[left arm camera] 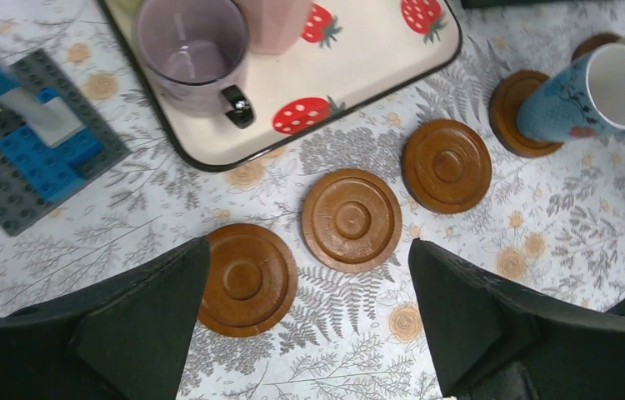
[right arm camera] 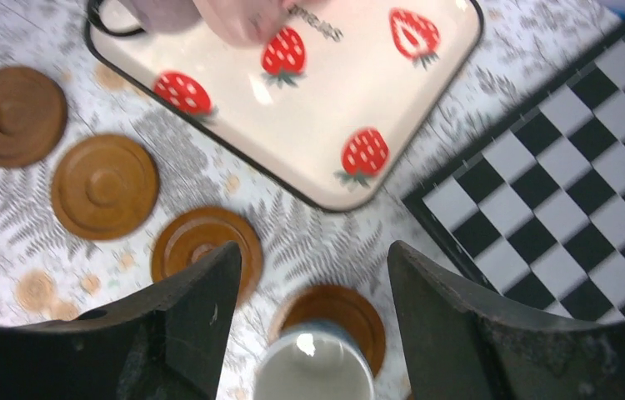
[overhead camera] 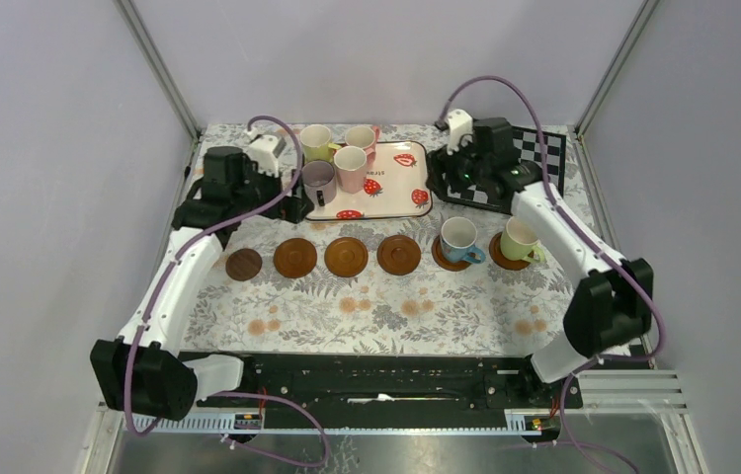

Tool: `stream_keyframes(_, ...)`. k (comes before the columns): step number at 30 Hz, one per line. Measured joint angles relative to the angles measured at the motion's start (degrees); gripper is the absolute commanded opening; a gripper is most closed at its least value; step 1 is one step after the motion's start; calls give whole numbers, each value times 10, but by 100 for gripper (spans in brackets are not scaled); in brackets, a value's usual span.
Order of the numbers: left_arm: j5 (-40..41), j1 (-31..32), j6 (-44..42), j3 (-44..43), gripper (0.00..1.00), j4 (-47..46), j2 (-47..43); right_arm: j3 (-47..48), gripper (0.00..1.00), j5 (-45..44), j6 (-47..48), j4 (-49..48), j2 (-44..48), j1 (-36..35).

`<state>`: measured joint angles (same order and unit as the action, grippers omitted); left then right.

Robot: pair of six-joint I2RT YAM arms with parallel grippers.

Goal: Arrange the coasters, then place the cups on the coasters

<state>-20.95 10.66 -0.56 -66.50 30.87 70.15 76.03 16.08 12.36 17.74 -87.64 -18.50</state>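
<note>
Six brown coasters lie in a row; the left ones are bare: a small dark one (overhead camera: 244, 264), then (overhead camera: 294, 258), (overhead camera: 346, 256), (overhead camera: 398, 254). A light blue cup (overhead camera: 458, 238) and a green cup (overhead camera: 520, 238) each stand on a coaster at the right. The strawberry tray (overhead camera: 401, 183) carries a yellow-green cup (overhead camera: 315, 142), a pale pink cup (overhead camera: 361, 138), a pink cup (overhead camera: 351, 168) and a mauve cup (overhead camera: 319, 182). My left gripper (left arm camera: 307, 246) is open above bare coasters (left arm camera: 247, 279), by the tray's left edge. My right gripper (right arm camera: 313, 246) is open and empty high above the tray's right edge.
A black-and-white chessboard (overhead camera: 544, 158) lies at the back right, next to the tray. A grey studded plate with blue bricks (left arm camera: 26, 158) sits left of the tray. Grey walls and metal posts close in the flowered table on three sides.
</note>
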Motion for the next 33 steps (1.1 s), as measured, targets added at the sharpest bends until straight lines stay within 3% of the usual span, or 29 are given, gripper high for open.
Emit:
stream_keyframes(8, -42, -132, 26, 0, 99, 12, -45, 144, 72, -48, -53, -4, -142, -105)
stream_keyframes(12, -42, -168, 33, 0, 99, 23, -52, 219, 73, -97, -82, -5, -222, -163)
stream_keyframes(21, -42, -200, 63, 0, 99, 29, -54, 335, 72, -183, -108, -18, -375, -276)
stream_keyframes(33, -28, -205, 77, 5, 99, 19, -76, 447, 71, -240, -147, -26, -499, -292)
